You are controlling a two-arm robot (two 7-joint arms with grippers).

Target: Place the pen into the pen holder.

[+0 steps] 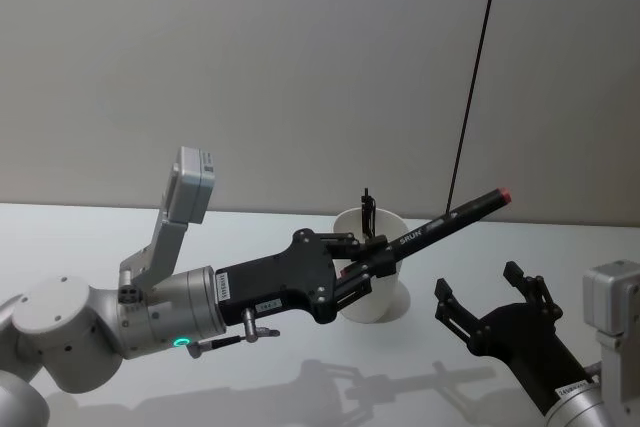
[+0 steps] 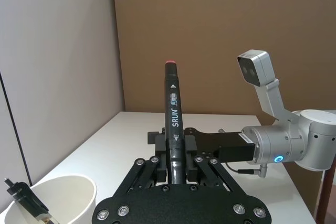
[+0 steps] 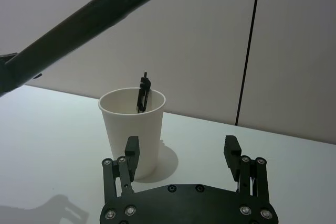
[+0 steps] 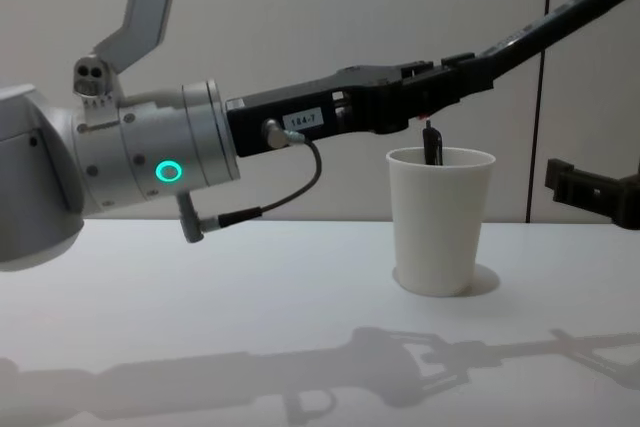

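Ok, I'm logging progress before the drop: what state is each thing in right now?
Black red-ended marker: held in the air, tilted red end up, not in the cup.
White paper cup: upright on the table, a thin black object standing inside.
Left gripper: shut on the marker.
Right gripper: open, empty, near the cup.

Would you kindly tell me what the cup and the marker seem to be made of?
The cup looks like matte white paper: thin wall, rolled rim. The marker in the left gripper is probably black plastic: slight sheen, printed lettering, red end.
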